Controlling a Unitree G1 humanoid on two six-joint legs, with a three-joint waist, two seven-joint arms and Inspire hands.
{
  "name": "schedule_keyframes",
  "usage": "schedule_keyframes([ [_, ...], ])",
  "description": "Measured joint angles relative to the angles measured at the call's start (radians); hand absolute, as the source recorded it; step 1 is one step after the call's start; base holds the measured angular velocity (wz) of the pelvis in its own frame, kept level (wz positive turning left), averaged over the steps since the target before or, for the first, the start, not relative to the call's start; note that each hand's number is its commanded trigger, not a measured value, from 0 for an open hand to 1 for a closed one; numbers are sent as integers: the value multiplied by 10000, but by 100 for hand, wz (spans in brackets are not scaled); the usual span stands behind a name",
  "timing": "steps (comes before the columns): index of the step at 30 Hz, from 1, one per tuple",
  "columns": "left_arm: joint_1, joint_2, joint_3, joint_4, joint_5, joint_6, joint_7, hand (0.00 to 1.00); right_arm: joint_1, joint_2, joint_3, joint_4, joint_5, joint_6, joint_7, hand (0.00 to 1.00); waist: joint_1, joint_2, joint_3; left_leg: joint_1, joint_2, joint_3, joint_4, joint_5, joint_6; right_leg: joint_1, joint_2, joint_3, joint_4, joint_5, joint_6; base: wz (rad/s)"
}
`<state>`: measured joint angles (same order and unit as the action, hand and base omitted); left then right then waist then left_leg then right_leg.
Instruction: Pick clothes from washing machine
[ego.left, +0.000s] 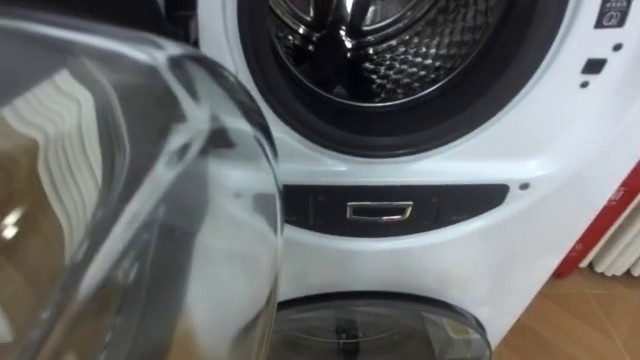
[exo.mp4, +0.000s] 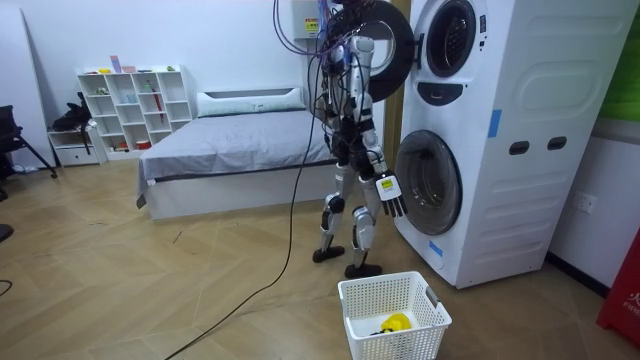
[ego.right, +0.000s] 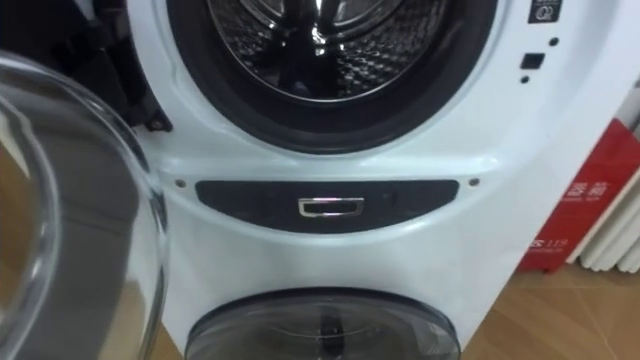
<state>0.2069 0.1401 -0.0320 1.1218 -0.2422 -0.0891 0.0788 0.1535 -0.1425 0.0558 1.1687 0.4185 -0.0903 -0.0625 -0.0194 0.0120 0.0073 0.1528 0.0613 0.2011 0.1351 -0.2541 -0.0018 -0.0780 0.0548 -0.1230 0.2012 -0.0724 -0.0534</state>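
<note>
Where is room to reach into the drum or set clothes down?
The drum mouth, ringed by its dark seal, is free straight ahead. The open glass door crowds the left side. Bare floor lies around the basket, beside the machine.

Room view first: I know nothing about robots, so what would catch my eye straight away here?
A two-legged robot stands facing a white stack of two washing machines, the upper round door swung open. Through its eyes, that glass door looms at the left beside the shiny open drum. Near its feet sits a white basket with something yellow inside.
</note>
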Motion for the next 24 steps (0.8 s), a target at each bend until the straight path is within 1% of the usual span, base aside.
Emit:
schedule_keyframes([
  [1,8,-7,25,7,0,21,5,0,7,0,0,1,0,1,1,0,-1,2,5,23,3,-28,0,0,-1,34,-1,-29,-6,-10,-2,13],
  [2,22,-14,78,20,0,34,7,0,41,0,0,11,-6,30,0,0,-3,1,41,72,7,-96,-8,-2,-4,97,-4,-89,0,-47,-3,14],
  [3,30,-26,101,19,0,36,16,0,43,1,0,39,-18,49,-1,0,-2,14,58,85,7,-141,-10,-5,-8,117,-10,-151,29,-86,-1,14],
  [4,28,-34,107,18,14,36,17,0,33,1,-16,51,-45,50,0,0,-7,1,52,94,10,-156,-21,-7,-11,138,-10,-153,22,-92,-2,11],
  [6,37,-42,123,18,112,40,18,0,13,1,-67,116,-257,52,2,0,-19,17,71,176,38,-225,-52,-30,-40,264,-17,-168,9,-142,-4,10],
  [10,36,-67,227,3,192,45,18,0,-46,5,-69,120,-370,58,26,0,-22,-3,66,259,96,-254,-12,-49,-72,360,-6,-206,0,-185,-34,3],
  [12,48,-68,263,3,188,100,18,0,-54,7,-69,182,-393,66,99,0,-28,-5,66,328,131,-323,2,-69,-105,435,5,-294,17,-247,-61,8],
  [14,33,-71,262,2,183,162,18,0,-67,13,-87,203,-387,119,102,0,-24,-19,53,342,144,-413,16,-70,-112,478,9,-347,27,-297,-67,12],
  [16,42,-74,263,1,180,171,18,0,-121,13,-73,249,-310,177,101,0,-13,-42,39,344,161,-398,20,-76,-125,475,28,-351,36,-325,-78,3],
  [19,167,-68,369,-21,183,161,68,0,-124,32,-39,243,-444,182,151,0,35,-59,29,317,225,-362,120,-128,-210,414,132,-414,173,-456,-158,-2],
  [20,226,-49,616,-33,188,156,72,0,-131,48,-42,221,-692,185,236,0,35,-96,5,302,268,-313,258,-212,-270,345,146,-421,397,-606,-212,-8],
  [21,229,-18,704,-36,183,156,78,0,-134,68,-32,201,-765,198,263,0,48,-128,-3,272,299,-249,402,-284,-307,269,150,-408,495,-721,-248,-15],
  [22,294,73,776,-102,184,156,105,0,-129,133,-30,153,-822,238,309,0,69,-261,-23,102,370,-219,978,-448,-422,76,103,-314,804,-908,-340,-21],
  [23,359,96,910,-143,177,115,127,0,-121,169,-31,83,-1035,272,322,0,129,-379,-15,-154,491,-224,1774,-582,-579,77,110,-320,972,-971,-429,-35],
  [24,381,91,929,-148,137,58,164,0,-121,145,-17,7,-1233,259,300,0,212,-380,-27,-408,623,-248,2564,-665,-666,165,178,-292,968,-982,-520,-31],
])
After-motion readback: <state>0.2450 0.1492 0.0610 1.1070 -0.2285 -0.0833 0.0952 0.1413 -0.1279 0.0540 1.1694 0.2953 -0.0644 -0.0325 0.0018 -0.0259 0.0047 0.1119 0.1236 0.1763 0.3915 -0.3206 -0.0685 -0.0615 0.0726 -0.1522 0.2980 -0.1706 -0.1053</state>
